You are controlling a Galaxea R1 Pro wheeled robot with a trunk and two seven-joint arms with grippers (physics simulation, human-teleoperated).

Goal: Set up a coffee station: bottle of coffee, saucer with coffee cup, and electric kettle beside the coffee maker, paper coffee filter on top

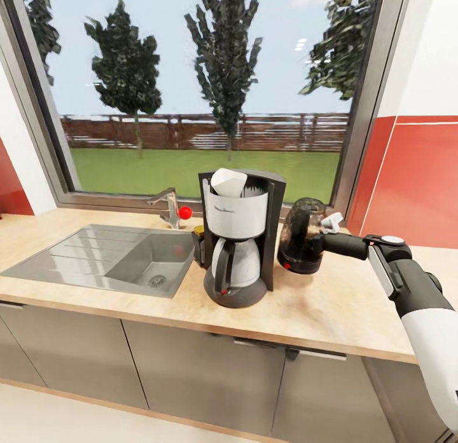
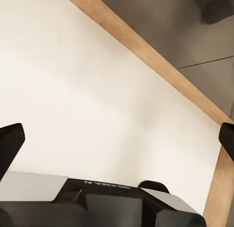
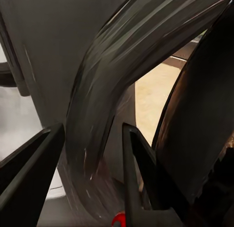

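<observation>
The coffee maker [image 1: 238, 239] stands on the kitchen countertop [image 1: 331, 309] to the right of the sink. A white paper coffee filter [image 1: 228, 182] sits in its top. Against its left side, the bottle of coffee [image 1: 199, 231] peeks out with its yellowish top. The electric kettle [image 1: 299, 239] is held upright just above the counter just right of the coffee maker. My right gripper [image 1: 324, 230] reaches in from the right. In the right wrist view this gripper [image 3: 92, 158] is shut on the kettle's black handle [image 3: 102, 105]. My left gripper [image 2: 117, 134] is open over pale floor. The saucer and coffee cup are out of view.
A grey inset sink [image 1: 127, 258] with a faucet [image 1: 166, 204] and a red knob [image 1: 185, 212] lies left of the coffee maker. A large window runs behind the counter, and a red wall [image 1: 413, 182] is at the right. Dark grey cabinet fronts [image 1: 191, 373] are below.
</observation>
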